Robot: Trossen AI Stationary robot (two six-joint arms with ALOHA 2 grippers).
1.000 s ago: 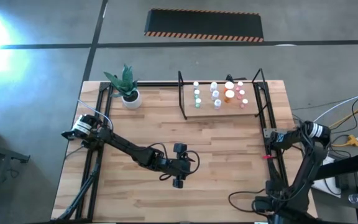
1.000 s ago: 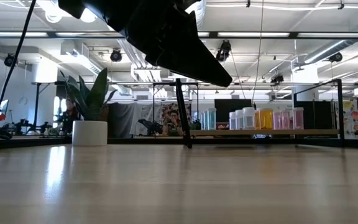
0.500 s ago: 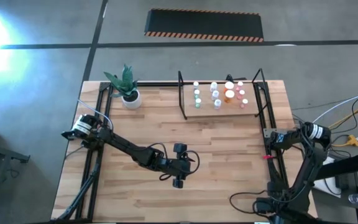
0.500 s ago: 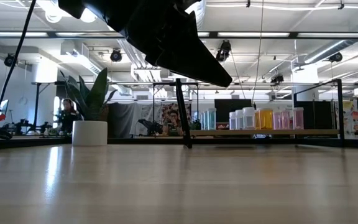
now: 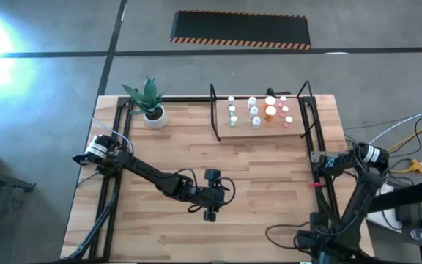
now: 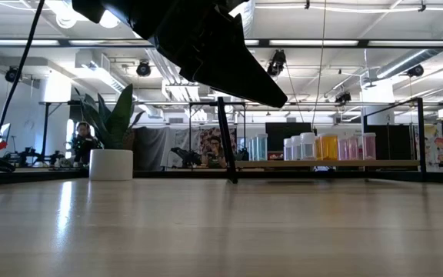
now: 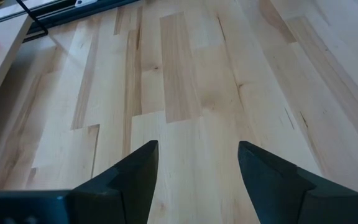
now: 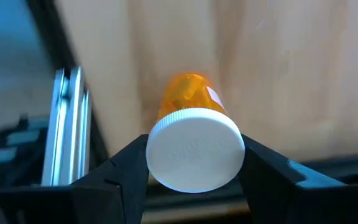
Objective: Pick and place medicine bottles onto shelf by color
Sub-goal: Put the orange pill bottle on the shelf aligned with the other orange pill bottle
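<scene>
Right gripper (image 8: 194, 163) hidden in high view under its own arm at table's right edge; wrist view shows fingers clamped on white cap of orange bottle (image 8: 190, 96), long axis running away from camera, cap nearest, label unreadable. Left gripper (image 5: 210, 195) parked mid-table, jaws apart, empty. Shelf (image 5: 221, 134) at back holding remaining bottles (image 5: 256, 112) upright, colours easily separable.

My two arms are dark, jointed and slim, with silver collars near the bases and looping black cables; each claw's fingers (image 7: 135, 180) are matte black wedges.
</scene>
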